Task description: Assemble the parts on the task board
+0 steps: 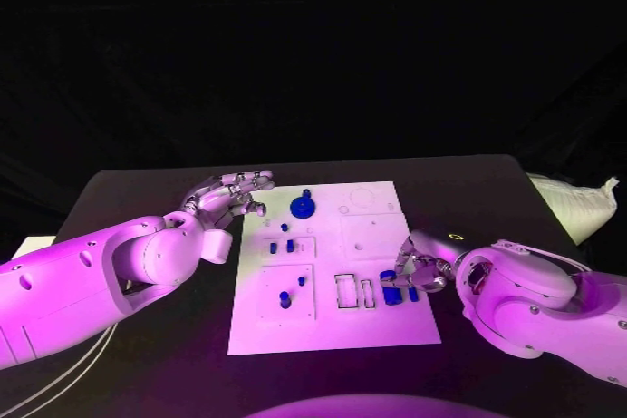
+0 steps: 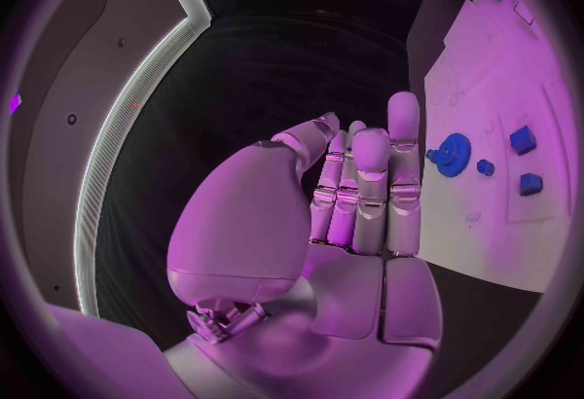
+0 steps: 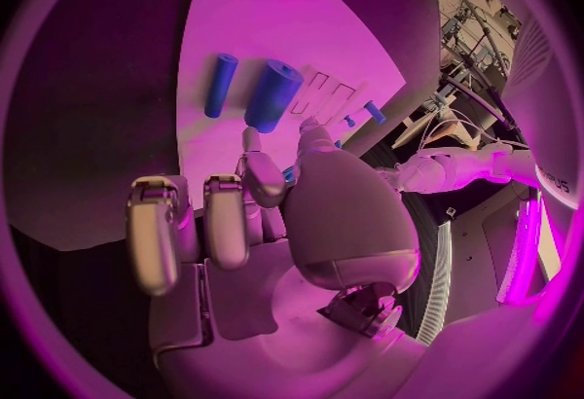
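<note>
The left hand [image 1: 233, 197] is held empty, fingers loosely curled, just off the task board's [image 1: 333, 332] left edge near the blue gear [image 1: 303, 205]. At the right edge, the right hand [image 1: 420, 268] hovers unladen beside two cylinders [image 1: 390, 289]; these are judged light, rigid, smooth, best pinched midway.

white flat task board [image 1: 379, 332] mid-table | blue round gear part [image 1: 303, 206] on it at 11 o'clock | two blue cylinder parts [image 1: 392, 294] at 4 o'clock
</note>
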Tool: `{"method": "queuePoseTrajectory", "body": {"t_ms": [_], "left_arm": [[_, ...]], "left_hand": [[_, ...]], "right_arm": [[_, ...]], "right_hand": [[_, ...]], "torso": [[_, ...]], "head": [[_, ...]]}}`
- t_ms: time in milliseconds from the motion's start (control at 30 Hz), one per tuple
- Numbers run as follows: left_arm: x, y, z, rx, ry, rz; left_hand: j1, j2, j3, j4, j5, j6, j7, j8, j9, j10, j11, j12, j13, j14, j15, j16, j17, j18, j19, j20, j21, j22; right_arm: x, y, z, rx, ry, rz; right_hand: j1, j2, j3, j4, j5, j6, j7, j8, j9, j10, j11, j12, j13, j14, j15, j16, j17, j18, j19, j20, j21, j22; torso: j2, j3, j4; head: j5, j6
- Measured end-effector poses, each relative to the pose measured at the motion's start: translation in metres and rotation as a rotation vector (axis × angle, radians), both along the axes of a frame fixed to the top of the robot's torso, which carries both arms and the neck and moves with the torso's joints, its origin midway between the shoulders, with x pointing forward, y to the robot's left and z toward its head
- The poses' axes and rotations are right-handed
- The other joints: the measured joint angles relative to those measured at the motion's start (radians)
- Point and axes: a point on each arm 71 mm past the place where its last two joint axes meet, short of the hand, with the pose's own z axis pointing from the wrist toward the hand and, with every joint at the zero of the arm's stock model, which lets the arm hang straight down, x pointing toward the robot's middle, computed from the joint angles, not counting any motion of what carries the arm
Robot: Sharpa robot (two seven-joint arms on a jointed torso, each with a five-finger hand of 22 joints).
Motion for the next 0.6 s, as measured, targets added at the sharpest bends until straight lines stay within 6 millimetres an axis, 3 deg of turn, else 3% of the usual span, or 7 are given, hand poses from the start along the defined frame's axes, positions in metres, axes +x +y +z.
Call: {"method": "queuePoseTrajectory", "body": {"t_ms": [600], "left_arm": [[-0.001, 0.001, -0.002, 0.000, 0.003, 0.000]], "left_hand": [[0.000, 0.000, 0.000, 0.000, 0.000, 0.000, 0.000, 0.000, 0.000, 0.000, 0.000, 0.000, 0.000, 0.000, 0.000, 0.000, 0.000, 0.000, 0.000, 0.000, 0.000, -0.001]], "right_arm": [[0.000, 0.010, -0.016, -0.058, 0.024, 0.042]], "right_hand": [[-0.004, 0.004, -0.008, -0.002, -0.006, 0.003, -0.003, 0.011, 0.012, -0.004, -0.004, -0.004, 0.003, 0.004, -0.004, 0.000, 0.000, 0.000, 0.000, 0.000, 0.000, 0.000]], "torso": [[0.000, 0.0005, 0.0002]], "head": [[0.007, -0.003]]}}
